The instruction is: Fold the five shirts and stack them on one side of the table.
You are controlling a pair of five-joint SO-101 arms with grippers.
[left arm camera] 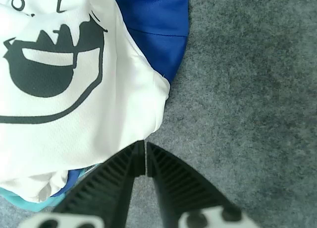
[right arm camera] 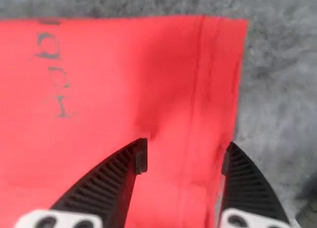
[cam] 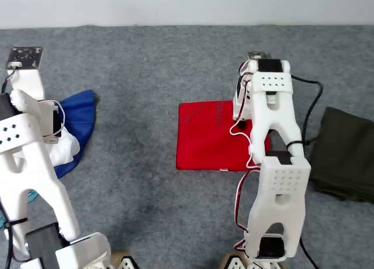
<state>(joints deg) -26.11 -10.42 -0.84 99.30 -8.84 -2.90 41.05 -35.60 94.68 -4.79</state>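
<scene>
Folding the red shirt [right arm camera: 99,114] looks nearly done; it lies neat and flat in the middle of the desk [cam: 140,64]. Your right hand [right arm camera: 185,156] hangs partly open over its stitched edge, holding nothing. I think you should next pinch that edge and slide the shirt over to the dark shirt [cam: 345,155] at the desk's side. Your left hand [left arm camera: 146,146] is pinched closed just beside the white shirt [left arm camera: 74,114], which lies rumpled on the blue shirt [left arm camera: 158,29].
</scene>
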